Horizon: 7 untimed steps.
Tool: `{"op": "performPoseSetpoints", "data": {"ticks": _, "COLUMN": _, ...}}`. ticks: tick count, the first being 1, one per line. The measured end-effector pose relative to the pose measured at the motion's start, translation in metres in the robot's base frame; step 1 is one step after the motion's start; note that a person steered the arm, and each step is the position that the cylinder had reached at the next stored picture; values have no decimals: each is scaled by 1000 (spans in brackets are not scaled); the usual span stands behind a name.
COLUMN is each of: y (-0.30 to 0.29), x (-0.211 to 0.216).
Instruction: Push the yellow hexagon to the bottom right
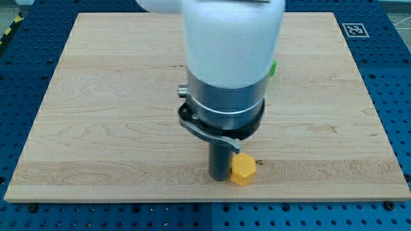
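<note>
A yellow hexagon (pixel 243 170) lies on the wooden board (pixel 96 115) near the view's bottom edge, a little right of the middle. My dark rod comes down just to its left, and my tip (pixel 221 178) touches or nearly touches the hexagon's left side. The arm's white and grey body fills the middle of the view above the rod and hides the board behind it.
A small sliver of a green block (pixel 273 68) shows at the right edge of the arm's body, mostly hidden. A black-and-white marker (pixel 354 29) sits at the board's top right corner. A blue perforated table (pixel 398 96) surrounds the board.
</note>
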<state>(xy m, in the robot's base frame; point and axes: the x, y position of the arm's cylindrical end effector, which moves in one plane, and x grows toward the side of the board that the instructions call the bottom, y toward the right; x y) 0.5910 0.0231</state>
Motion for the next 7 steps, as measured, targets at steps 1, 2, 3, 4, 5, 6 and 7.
{"op": "performPoseSetpoints", "data": {"ticks": 1, "y": 18, "x": 0}}
{"op": "performPoseSetpoints", "data": {"ticks": 2, "y": 30, "x": 0}}
{"op": "performPoseSetpoints", "data": {"ticks": 3, "y": 41, "x": 0}}
{"op": "performPoseSetpoints", "data": {"ticks": 4, "y": 55, "x": 0}}
{"op": "performPoseSetpoints", "data": {"ticks": 5, "y": 71, "x": 0}}
{"op": "performPoseSetpoints", "data": {"ticks": 6, "y": 90, "x": 0}}
{"op": "performPoseSetpoints", "data": {"ticks": 7, "y": 108, "x": 0}}
